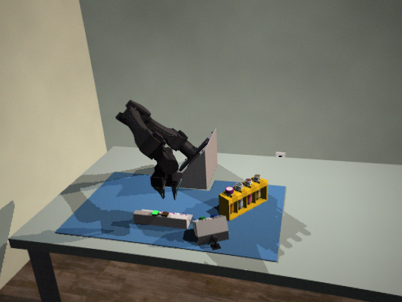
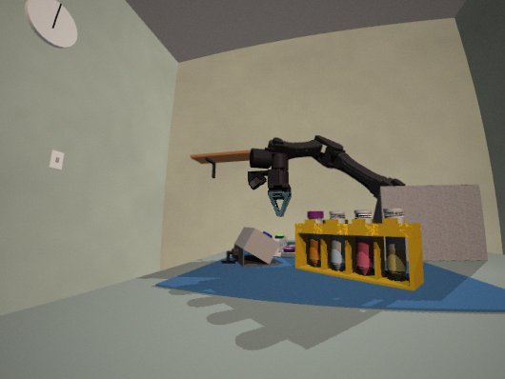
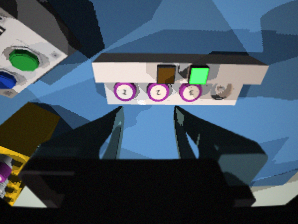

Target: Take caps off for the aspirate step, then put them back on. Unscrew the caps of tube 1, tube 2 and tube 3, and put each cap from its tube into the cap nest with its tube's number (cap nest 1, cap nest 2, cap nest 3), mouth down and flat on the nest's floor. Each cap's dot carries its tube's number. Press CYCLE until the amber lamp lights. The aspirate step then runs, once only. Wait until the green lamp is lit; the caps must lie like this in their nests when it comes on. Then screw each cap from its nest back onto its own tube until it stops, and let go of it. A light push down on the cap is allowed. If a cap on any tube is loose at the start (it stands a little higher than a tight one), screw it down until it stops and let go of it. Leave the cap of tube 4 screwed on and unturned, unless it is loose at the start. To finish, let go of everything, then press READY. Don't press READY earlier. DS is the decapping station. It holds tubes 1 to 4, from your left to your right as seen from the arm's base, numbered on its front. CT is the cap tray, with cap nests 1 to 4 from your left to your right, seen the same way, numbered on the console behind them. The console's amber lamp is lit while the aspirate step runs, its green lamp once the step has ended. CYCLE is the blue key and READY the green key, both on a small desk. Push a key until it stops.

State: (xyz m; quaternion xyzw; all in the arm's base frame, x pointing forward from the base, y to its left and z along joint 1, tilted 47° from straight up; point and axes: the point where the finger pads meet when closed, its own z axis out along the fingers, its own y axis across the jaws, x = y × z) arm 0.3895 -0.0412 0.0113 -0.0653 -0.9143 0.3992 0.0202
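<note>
My gripper (image 1: 169, 195) (image 2: 279, 211) (image 3: 148, 111) is half open and empty. It hangs above the blue mat in front of the cap tray (image 1: 146, 218) (image 3: 241, 95). Three purple caps lie in its nests: one (image 3: 123, 91), a second (image 3: 157, 92) and a third (image 3: 190, 92). The fourth nest (image 3: 222, 91) has no cap. On the console (image 3: 130, 72) the green lamp (image 3: 198, 75) (image 1: 155, 213) is lit and the amber lamp (image 3: 166, 75) is dark. The yellow station (image 1: 244, 199) (image 2: 357, 229) holds four tubes. One tube has a purple cap (image 1: 229, 190) (image 2: 314, 215); the other three show bare tops.
The small desk (image 1: 210, 229) (image 2: 254, 245) carries the green key (image 3: 23, 60) (image 2: 280, 235) and the blue key (image 3: 6, 80), between tray and station. A grey wedge (image 1: 201, 167) (image 2: 438, 224) stands behind the arm. A wall shelf (image 2: 221, 156) is beyond.
</note>
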